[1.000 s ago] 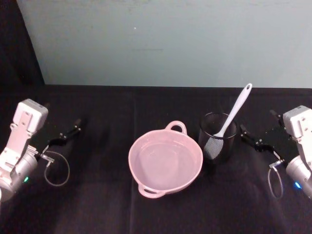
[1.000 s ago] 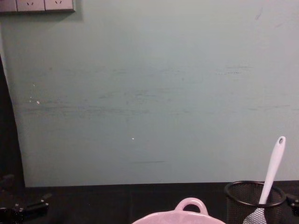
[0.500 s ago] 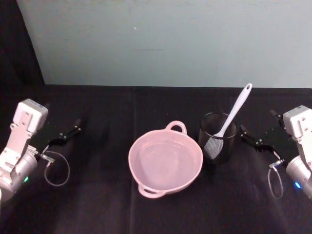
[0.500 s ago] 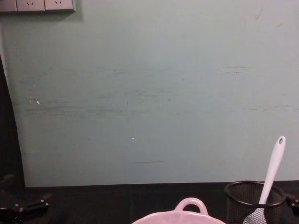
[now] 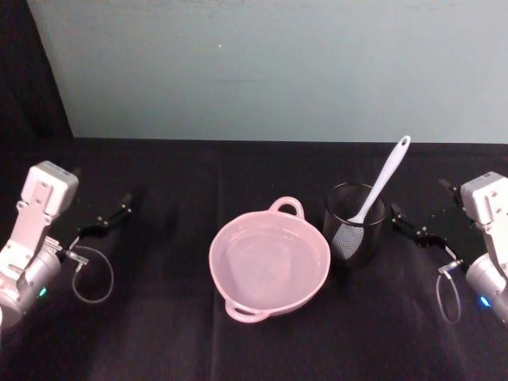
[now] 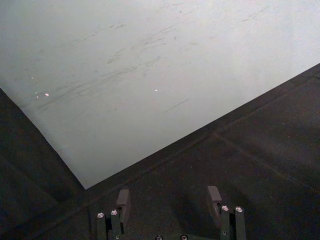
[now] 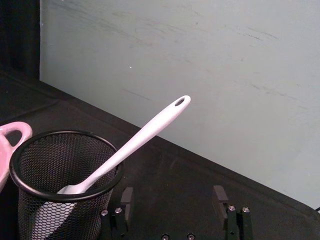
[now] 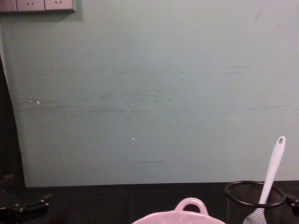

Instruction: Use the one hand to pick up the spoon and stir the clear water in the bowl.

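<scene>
A: Head view first. Where's the spoon?
B: Standing blade-down in the mesh cup, its handle leaning far and right over the rim. The cup sits just right of the bowl, close but apart, mid-table.
A: And the grippers?
B: The left gripper is low at the table's left, well apart from the bowl. The right gripper is low at the right, near the cup, touching nothing.
A: Left wrist view?
B: Its two fingers stand wide apart. Bare black table and the pale wall lie beyond.
A: Right wrist view?
B: Those fingers are wide apart too, with nothing between them. The cup stands just beyond. The spoon's handle slants up out of it, oval hole at the tip, and the blade shows through the mesh. The bowl's loop handle is beside the cup.
A: Chest view?
B: The bowl's far handle is at the near edge, middle. The cup and leaning spoon are to its right. Each gripper sits at its own lower corner, and I cannot tell the jaws from there.
</scene>
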`<move>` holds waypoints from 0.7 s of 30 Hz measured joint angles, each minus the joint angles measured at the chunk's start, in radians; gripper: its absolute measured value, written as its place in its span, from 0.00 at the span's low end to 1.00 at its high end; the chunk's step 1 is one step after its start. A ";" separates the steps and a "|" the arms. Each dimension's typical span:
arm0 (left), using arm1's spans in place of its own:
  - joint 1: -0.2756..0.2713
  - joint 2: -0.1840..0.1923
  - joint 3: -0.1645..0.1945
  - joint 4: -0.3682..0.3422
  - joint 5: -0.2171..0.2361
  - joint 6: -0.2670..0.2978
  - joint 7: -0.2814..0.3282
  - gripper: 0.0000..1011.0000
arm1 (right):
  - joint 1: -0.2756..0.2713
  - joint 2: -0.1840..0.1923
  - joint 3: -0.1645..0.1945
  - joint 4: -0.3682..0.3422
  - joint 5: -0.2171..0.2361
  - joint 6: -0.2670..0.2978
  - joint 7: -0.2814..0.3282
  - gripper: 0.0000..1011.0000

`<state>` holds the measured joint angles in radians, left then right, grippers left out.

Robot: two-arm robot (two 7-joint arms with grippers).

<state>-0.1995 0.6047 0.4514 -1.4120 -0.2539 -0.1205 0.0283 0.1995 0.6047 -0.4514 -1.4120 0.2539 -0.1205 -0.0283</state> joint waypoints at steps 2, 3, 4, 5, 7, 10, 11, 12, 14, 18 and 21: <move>0.000 0.000 0.000 0.000 0.000 0.000 0.000 0.99 | 0.000 0.000 0.000 0.000 0.000 0.000 0.000 0.99; 0.000 0.000 0.000 0.000 0.000 0.000 0.000 0.99 | 0.000 0.000 0.000 0.000 0.000 0.000 0.000 0.99; 0.000 0.000 0.000 0.000 0.000 0.000 0.000 0.99 | 0.000 0.000 0.000 0.000 0.000 0.000 0.000 0.99; 0.000 0.000 0.000 0.000 0.000 0.000 0.000 0.99 | 0.000 0.000 0.000 0.000 0.000 0.000 0.000 0.99; 0.000 0.000 0.000 0.000 0.000 0.000 0.000 0.99 | 0.000 0.000 0.000 0.000 0.000 0.000 0.000 0.99; 0.000 0.000 0.000 0.000 0.000 0.000 0.000 0.99 | 0.000 0.000 0.000 0.000 0.000 0.000 0.000 0.99; 0.000 0.000 0.000 0.000 0.000 0.000 0.000 0.99 | 0.000 0.000 0.000 0.000 0.000 0.000 0.000 0.99; 0.000 0.000 0.000 0.000 0.000 0.000 0.000 0.99 | 0.000 0.000 0.000 0.000 0.000 0.000 0.000 0.99; 0.000 0.000 0.000 0.000 0.000 0.000 0.000 0.99 | 0.000 0.000 0.000 0.000 0.000 0.000 0.000 0.99; 0.000 0.000 0.000 0.000 0.000 0.000 0.000 0.99 | 0.000 0.000 0.000 0.000 0.000 0.000 0.000 0.99; 0.000 0.000 0.000 0.000 0.000 0.000 0.000 0.99 | 0.000 0.000 0.000 0.000 0.000 0.000 0.000 0.99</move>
<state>-0.1995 0.6047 0.4514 -1.4120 -0.2539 -0.1206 0.0283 0.1994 0.6047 -0.4511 -1.4119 0.2539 -0.1205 -0.0282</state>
